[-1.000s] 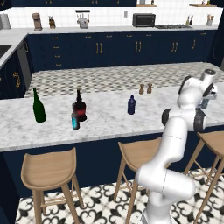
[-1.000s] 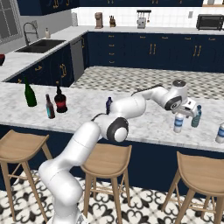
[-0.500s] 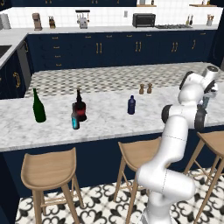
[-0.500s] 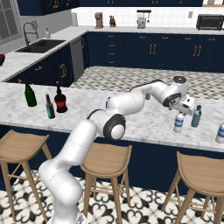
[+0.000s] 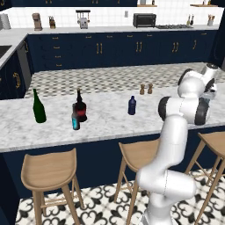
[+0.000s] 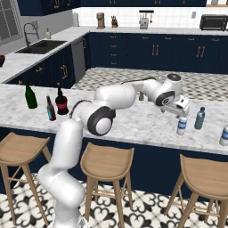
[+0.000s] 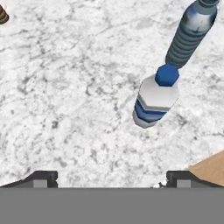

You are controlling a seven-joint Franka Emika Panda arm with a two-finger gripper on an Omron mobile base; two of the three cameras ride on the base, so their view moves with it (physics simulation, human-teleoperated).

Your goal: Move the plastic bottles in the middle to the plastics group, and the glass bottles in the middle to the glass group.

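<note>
My gripper (image 7: 111, 178) is open and holds nothing, its two fingertips (image 7: 41, 177) spread wide. Just beyond it stands the pale whitish plastic bottle (image 7: 155, 98) with a blue band and blue cap, upright on the marble counter. Close past it is the slim blue-grey water bottle (image 7: 190, 35) of the plastics group. From the right base, the gripper (image 6: 181, 111) hovers right above the pale bottle (image 6: 181, 126), with the water bottle (image 6: 200, 118) to its right. The navy plastic bottle (image 5: 132, 105) stands mid-counter. The cyan-bottomed glass bottle (image 5: 76, 119) sits by the red-labelled bottle (image 5: 80, 107) and green wine bottle (image 5: 38, 107).
Two small shakers (image 5: 146, 89) stand at the counter's far edge, one showing as a brown shape (image 7: 2, 15) in the hand view. Another pale bottle (image 6: 224, 135) is at the far right. Wooden stools (image 6: 107, 161) line the counter's near side.
The jaws have opened a little wider and the hand has risen slightly off the pale bottle, which stays standing by the water bottle.
</note>
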